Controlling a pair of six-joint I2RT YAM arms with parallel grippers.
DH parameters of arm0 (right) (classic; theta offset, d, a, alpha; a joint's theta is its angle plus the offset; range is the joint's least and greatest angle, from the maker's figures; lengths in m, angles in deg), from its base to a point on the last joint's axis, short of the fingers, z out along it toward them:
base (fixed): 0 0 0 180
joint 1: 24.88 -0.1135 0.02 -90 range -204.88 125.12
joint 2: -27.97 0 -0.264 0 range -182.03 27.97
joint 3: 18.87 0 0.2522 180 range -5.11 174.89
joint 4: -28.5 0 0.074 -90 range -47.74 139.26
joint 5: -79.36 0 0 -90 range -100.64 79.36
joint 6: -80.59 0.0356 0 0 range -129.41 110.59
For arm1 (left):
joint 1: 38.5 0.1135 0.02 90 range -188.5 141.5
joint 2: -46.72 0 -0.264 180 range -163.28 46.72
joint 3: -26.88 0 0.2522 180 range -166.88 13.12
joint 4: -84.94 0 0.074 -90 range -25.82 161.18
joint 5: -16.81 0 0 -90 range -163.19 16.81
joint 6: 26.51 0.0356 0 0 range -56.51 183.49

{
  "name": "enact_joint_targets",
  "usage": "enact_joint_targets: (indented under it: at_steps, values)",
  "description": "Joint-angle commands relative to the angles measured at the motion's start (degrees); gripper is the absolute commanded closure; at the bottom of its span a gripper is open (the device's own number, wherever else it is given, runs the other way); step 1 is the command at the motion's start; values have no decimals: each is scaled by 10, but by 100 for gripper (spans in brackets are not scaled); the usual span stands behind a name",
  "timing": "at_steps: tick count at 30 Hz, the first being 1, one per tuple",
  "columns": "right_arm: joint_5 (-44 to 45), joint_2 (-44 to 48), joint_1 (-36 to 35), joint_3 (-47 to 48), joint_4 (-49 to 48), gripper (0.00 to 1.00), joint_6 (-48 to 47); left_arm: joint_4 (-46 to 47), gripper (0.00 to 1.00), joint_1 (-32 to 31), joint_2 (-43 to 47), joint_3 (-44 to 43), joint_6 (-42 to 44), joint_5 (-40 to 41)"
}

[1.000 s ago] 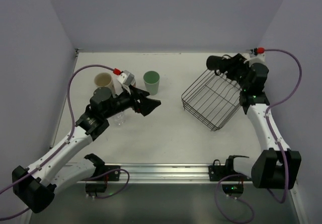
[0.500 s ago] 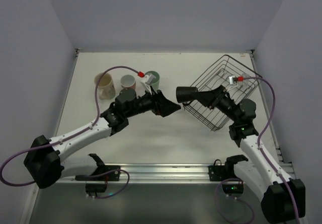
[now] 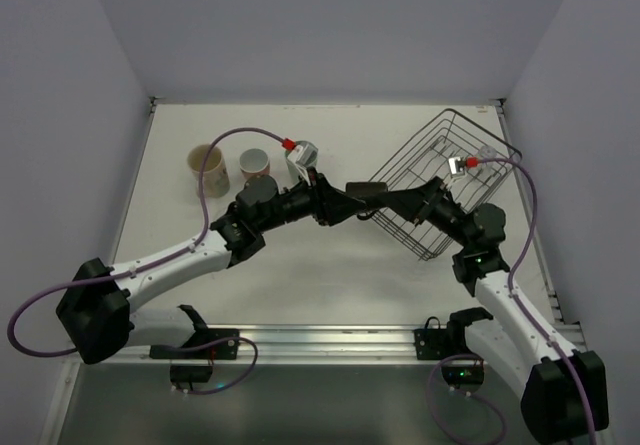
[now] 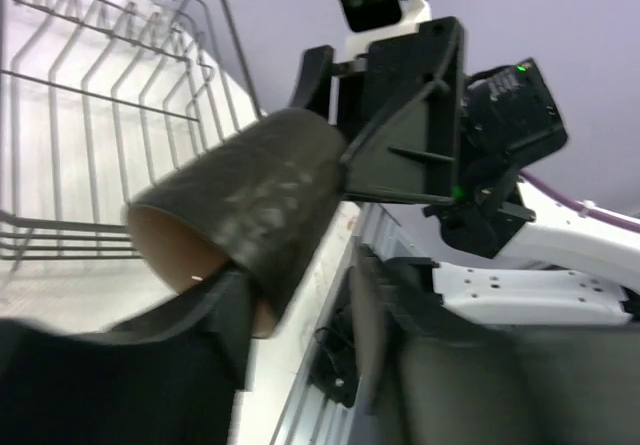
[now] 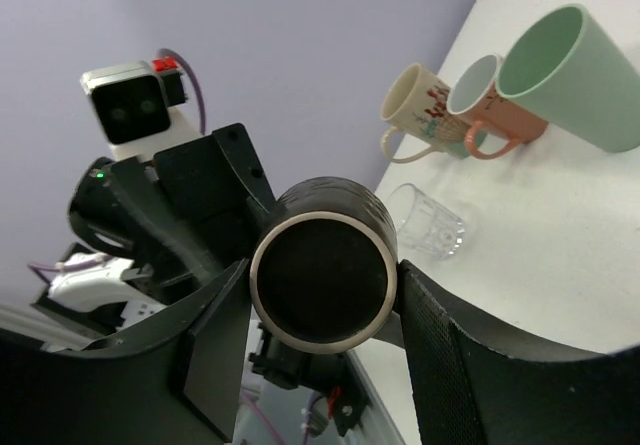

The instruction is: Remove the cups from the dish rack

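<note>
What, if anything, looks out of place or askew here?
The dish rack sits skewed on the right side of the table but stands flat. The small dark brown mug is off the table, held sideways in the right gripper. No spill or damage shows.

No legible text, brand or number anywhere; reddish print on beige mug [image 5: 420, 105] unreadable.

You have a white surface [image 3: 330, 265] in front of you. At the far left a beige mug [image 3: 207, 168] stands on it, with a pinkish cup [image 3: 255, 163] just beside it and a mint green tumbler [image 5: 570, 75] next in the row. A clear glass [image 5: 425, 222] stands a bit nearer. On the right sits the black dish rack [image 3: 432, 150], turned at an angle.
</note>
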State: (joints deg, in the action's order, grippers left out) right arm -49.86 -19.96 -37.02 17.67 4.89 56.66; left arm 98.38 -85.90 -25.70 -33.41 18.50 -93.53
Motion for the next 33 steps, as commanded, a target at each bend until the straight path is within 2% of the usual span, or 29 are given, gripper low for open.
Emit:
enact_joint_targets:
  at_steps: [1,5,6,7,9,10,11,12,15,16,17,19,21,22,25,28,33]
  values:
    - [-14,-9,-10,-3,-73,70,23,55,61,-2,11,-16,12,6]
    - [-19,-31,-20,-6,-97,70,34,73,87,-2,5,-14,11,-1]
    - [-19,-38,-23,-8,-102,70,38,75,99,-2,8,-13,15,-1]
    - [-19,-40,-24,-10,-105,69,39,70,100,-2,11,-12,17,10]
    - [-16,-43,-24,-15,-106,60,39,51,100,-2,27,-14,33,21]
    - [-15,-44,-24,-16,-106,54,39,9,100,-3,32,-22,42,38]
    - [-16,-44,-24,-17,-103,39,36,-14,100,-2,43,-28,57,44]
    - [-16,-43,-24,-18,-99,32,29,-42,100,-2,48,-35,67,51]
    - [-11,-23,-24,-11,-48,9,-10,-210,100,-2,57,-92,132,87]
    - [-4,-13,-24,-6,-20,5,-29,-306,100,-3,59,-107,146,114]
    - [5,11,-24,-1,43,3,-47,-345,100,-3,62,-129,167,129]
    - [36,36,-24,17,139,1,-105,-457,100,-3,61,-148,184,165]
    - [83,75,-24,40,207,1,-162,-524,100,-2,45,-173,204,179]
    - [100,85,-24,48,273,1,-182,-584,100,-3,27,-179,210,194]
    - [168,128,-23,74,371,1,-239,-669,100,-3,-10,-190,228,244]
    - [199,164,-23,74,403,1,-256,-690,100,-3,-50,-182,242,282]
    - [196,169,-24,70,411,1,-264,-682,100,-2,-128,-198,258,316]
